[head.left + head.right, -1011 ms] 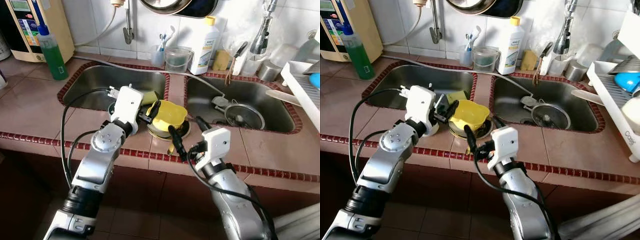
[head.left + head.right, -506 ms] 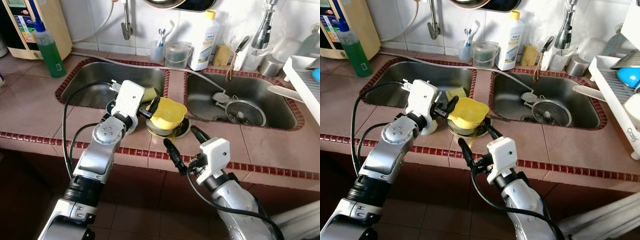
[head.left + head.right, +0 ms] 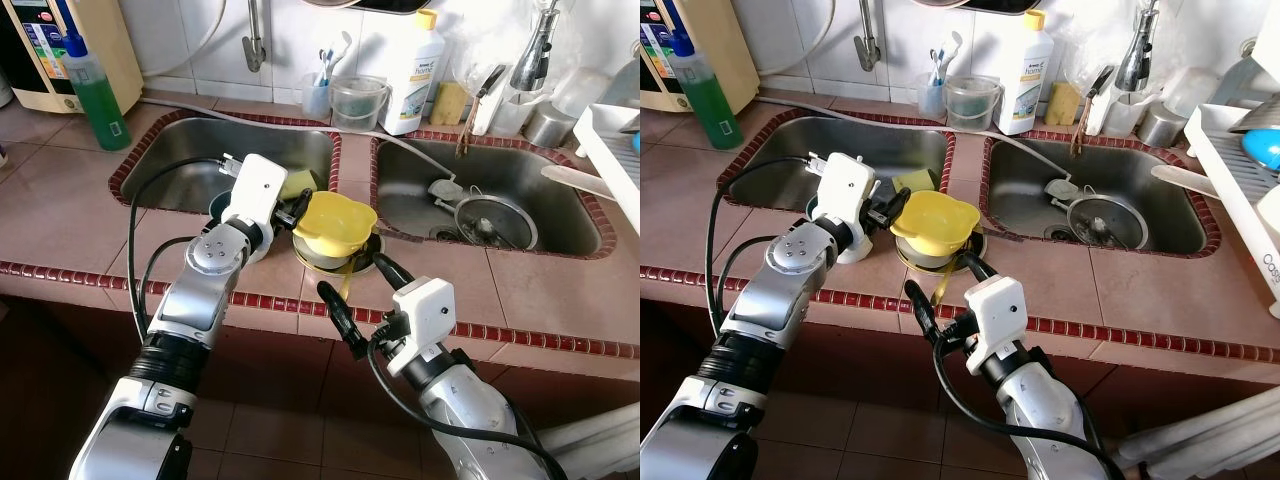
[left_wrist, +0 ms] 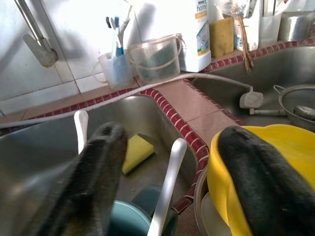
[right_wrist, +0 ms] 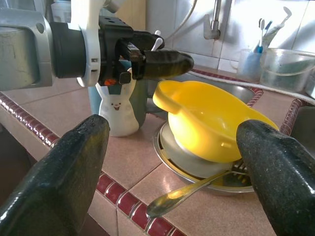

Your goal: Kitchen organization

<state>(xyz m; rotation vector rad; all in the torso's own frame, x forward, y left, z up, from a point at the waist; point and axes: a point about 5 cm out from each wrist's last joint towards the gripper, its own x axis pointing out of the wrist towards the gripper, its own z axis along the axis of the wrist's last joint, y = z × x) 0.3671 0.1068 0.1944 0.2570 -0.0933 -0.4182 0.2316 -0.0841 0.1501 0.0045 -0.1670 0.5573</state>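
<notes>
Two silver metal arms carry round screw-studded joint caps and black ribbed collars lower down. A boxy white plastic wrist housing sits just behind each pincer, the left gripper (image 3: 300,213) and the right gripper (image 3: 352,300), each with two long black matte fingers. Thin black cables loop out from behind each housing along the arms.

I see a yellow bowl (image 3: 335,222) on a silver plate (image 3: 312,262), and my left pincer (image 3: 296,212) has black fingers. The surface (image 3: 70,215) is pink tile edged in dark red. A green bottle (image 3: 97,92) has a blue cap, and the sponge (image 3: 296,183) is yellow.
</notes>
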